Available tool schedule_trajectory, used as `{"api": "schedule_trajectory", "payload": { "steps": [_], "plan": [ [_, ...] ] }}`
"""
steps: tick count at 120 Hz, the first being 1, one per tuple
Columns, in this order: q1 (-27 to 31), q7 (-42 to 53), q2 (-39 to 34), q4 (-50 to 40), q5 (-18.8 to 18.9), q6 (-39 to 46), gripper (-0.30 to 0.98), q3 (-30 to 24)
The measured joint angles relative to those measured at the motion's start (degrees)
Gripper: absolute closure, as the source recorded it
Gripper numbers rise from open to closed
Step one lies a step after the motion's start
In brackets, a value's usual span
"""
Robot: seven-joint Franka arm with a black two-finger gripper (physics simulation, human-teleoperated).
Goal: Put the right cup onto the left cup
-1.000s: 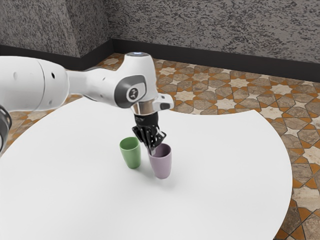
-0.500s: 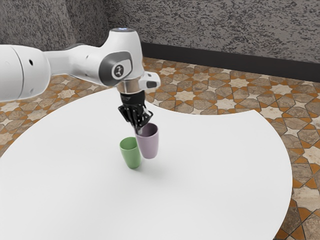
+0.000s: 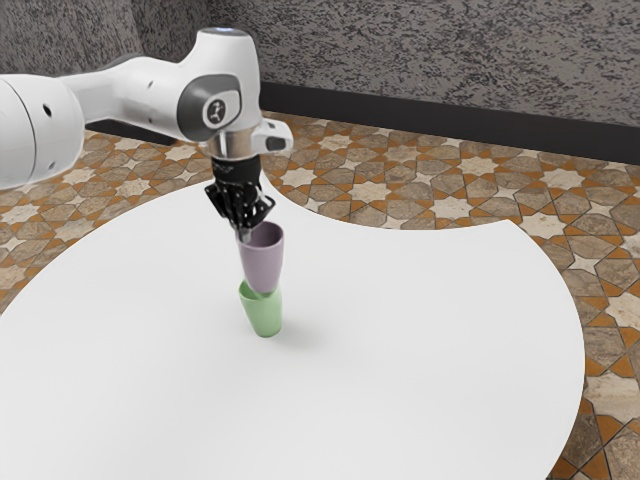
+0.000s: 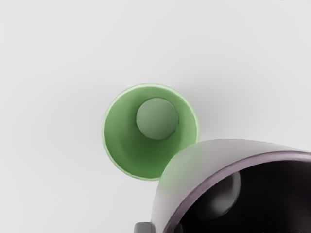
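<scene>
My gripper (image 3: 243, 226) is shut on the near wall of the purple cup (image 3: 262, 258), at its rim, and holds it upright off the table. The green cup (image 3: 265, 317) stands upright on the table; in the exterior view the purple cup's base overlaps its rim. In the wrist view the green cup (image 4: 121, 131) shows its open mouth and inner bottom, with nothing inside. The purple cup (image 4: 194, 165) looms large there and covers a small part of the green rim, so it hangs partly beside the mouth.
The round white table (image 3: 420, 340) surrounds the cups, with a curved notch in its far edge. Patterned floor tiles (image 3: 400, 160) lie beyond it, and a dark grey wall (image 3: 450, 60) rises behind.
The purple cup has been lifted from beside the green cup and carried up and toward the exterior view's left, along with my gripper. The green cup has stayed where it was.
</scene>
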Motion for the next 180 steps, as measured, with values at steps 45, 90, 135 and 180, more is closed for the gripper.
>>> {"api": "schedule_trajectory", "payload": {
  "steps": [45, 90, 135, 180],
  "plan": [
    [1.29, 0.59, 3.61, 4.0, 0.46, -0.84, 0.79, 0.82],
    [2.11, 1.39, 4.71, 4.23, -0.68, -0.36, 0.79, 0.91],
    [3.14, 2.09, 6.58, 4.22, -1.86, 0.99, 0.79, 0.84],
    [3.39, 2.77, 7.74, 4.23, -3.58, 1.71, 0.47, 0.86]
  ]
}}
